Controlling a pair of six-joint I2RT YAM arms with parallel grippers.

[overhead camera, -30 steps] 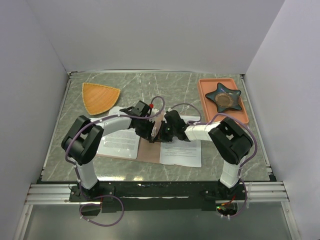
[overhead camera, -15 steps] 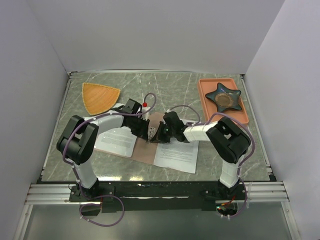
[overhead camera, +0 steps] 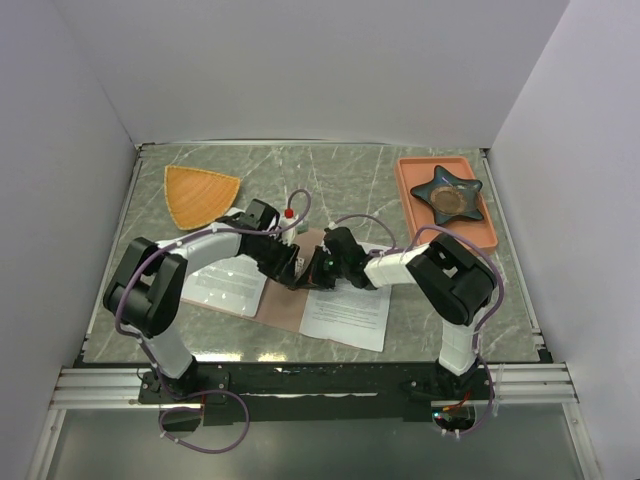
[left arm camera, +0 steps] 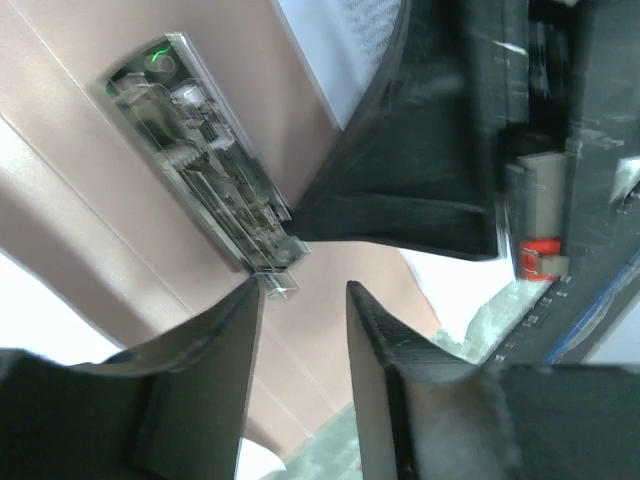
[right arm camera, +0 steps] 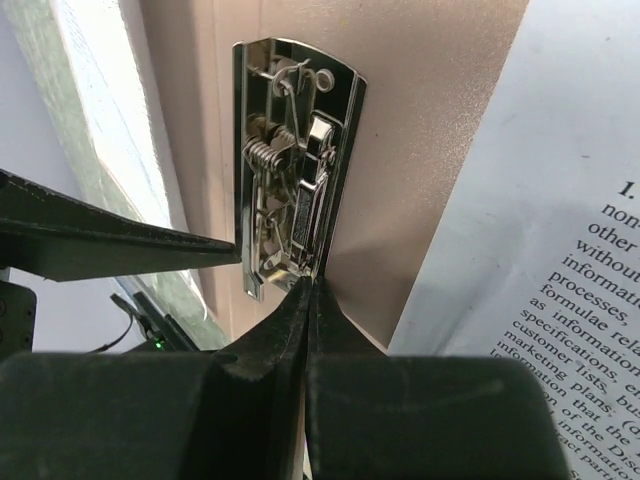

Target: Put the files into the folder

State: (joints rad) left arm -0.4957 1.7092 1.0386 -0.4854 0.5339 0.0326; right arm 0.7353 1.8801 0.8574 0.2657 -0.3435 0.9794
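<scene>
I'm holding left gripper point(left arm camera: 303, 295) fingers apart beside metal clip point(left arm camera: 200, 165) on folder point(right arm camera: 430, 120); right gripper point(right arm camera: 308, 292) fingers pressing together, tips touching clip; files point(right arm camera: 560, 250) lying alongside.

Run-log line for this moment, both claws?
left claw: open, beside silver metal spring clip | right claw: shut, tips at clip's end | pinkish-brown card folder: open flat | white printed paper sheet: beside clip

Left arm point(overhead camera: 205, 243): white links, bulky black joints.
Right arm point(overhead camera: 388, 264): same white and black.
Cables point(overhead camera: 244, 418): thin purple loops.
Fingers point(left arm camera: 400, 400): matte black wedges.
</scene>
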